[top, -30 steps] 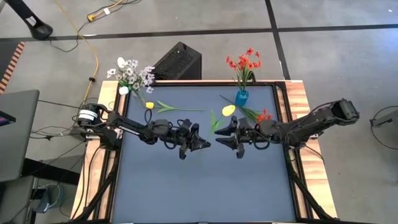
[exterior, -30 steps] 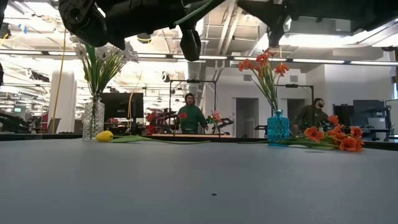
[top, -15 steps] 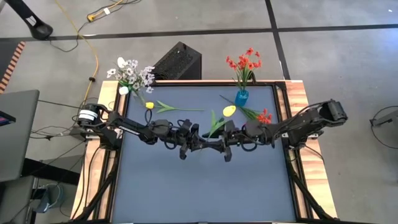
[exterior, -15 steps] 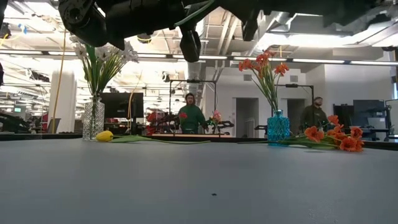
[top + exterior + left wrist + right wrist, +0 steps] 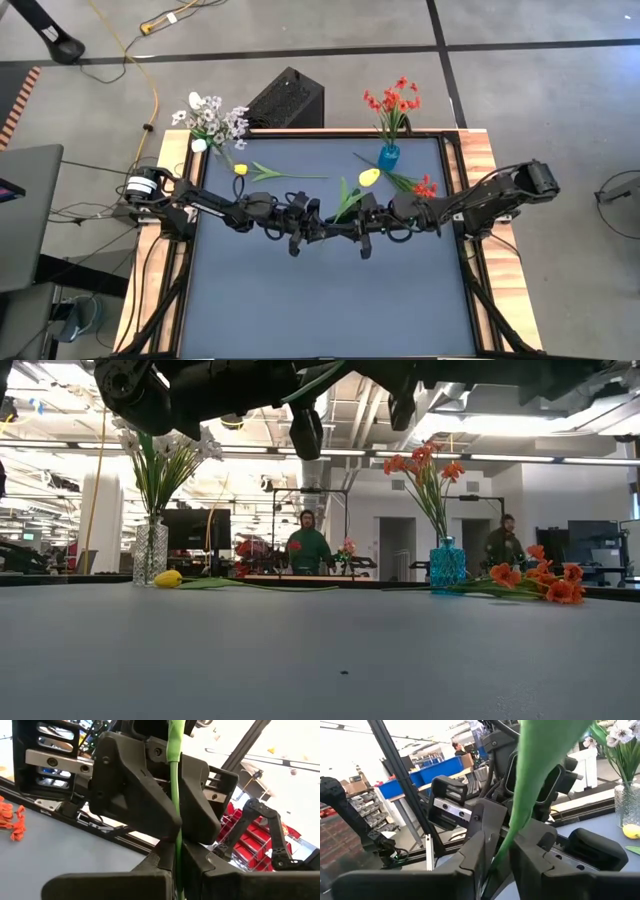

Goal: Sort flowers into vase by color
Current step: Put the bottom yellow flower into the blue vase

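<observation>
Item 1. Left end effector (image 5: 318,232): raised above the middle of the dark surface (image 5: 330,300), fingers (image 5: 150,865) pressed together on a thin green stem (image 5: 174,795) that runs up between them.

Item 2. Right end effector (image 5: 352,236): tip to tip with the left one above the surface's middle. Its fingers (image 5: 475,855) sit on either side of the same stem, just below a broad green leaf (image 5: 535,775). Whether they pinch it or only flank it cannot be told.

Item 3. Held flower: yellow bloom (image 5: 368,177) with stem and leaves slanting down to the meeting point of the two end effectors, off the surface.

Item 4. Second yellow flower (image 5: 241,169): lying flat on the far left part of the surface, stem pointing toward the middle; seen in the low view as a yellow bud (image 5: 168,578).

Item 5. Orange flowers (image 5: 424,186): loose cluster lying on the surface, far right, near the blue vase (image 5: 388,156).

Item 6. Blue vase: far edge, right of centre, holding upright red-orange flowers (image 5: 392,102).

Item 7. Clear vase (image 5: 150,553): far left corner, holding white flowers (image 5: 212,118).

Item 8. Black box (image 5: 287,100): on the floor beyond the far edge.

Item 9. Two people (image 5: 307,546) in the room behind.
</observation>
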Tool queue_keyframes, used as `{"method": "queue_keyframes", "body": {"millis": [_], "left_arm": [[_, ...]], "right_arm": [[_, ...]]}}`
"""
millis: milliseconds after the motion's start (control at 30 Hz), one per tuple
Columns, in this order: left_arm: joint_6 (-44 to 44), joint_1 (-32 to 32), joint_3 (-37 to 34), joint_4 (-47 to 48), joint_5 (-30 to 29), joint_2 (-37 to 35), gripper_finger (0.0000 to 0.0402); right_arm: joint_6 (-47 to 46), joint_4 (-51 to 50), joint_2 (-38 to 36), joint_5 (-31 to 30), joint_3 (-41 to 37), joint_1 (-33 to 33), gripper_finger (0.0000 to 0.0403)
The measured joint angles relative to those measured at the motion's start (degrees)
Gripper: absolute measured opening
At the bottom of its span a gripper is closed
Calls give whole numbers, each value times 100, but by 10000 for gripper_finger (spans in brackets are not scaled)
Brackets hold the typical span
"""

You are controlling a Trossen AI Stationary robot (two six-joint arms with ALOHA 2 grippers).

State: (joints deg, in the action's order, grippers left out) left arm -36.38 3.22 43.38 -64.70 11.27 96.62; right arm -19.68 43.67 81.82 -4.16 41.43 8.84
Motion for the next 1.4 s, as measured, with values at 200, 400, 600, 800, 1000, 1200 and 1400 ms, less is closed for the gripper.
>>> {"method": "queue_keyframes", "body": {"millis": [200, 400, 600, 800, 1000, 1200, 1400], "left_arm": [[35, -4, 0, -23, -21, 0, 0], [37, -4, -2, -33, -30, 0, 0], [-15, -11, -2, -20, -17, 4, 0], [-87, -22, 4, -42, 13, 4, 7], [-131, -86, 4, 54, 81, 4, 69], [-410, -234, 0, 287, 238, 4, 151], [-1277, -517, 0, 837, 1097, 0, 199]], "right_arm": [[0, 17, 0, 0, 0, 0, 89], [4, 3, -2, 0, 0, 0, 55], [155, -263, -124, 2, 0, -47, 26], [425, -634, -457, 27, -1, -101, 26], [470, -1539, -978, 57, -2, -255, 26], [496, -2910, -1701, -64, -6, -446, 26], [484, -4274, -2759, -710, -10, -843, 26]]}}
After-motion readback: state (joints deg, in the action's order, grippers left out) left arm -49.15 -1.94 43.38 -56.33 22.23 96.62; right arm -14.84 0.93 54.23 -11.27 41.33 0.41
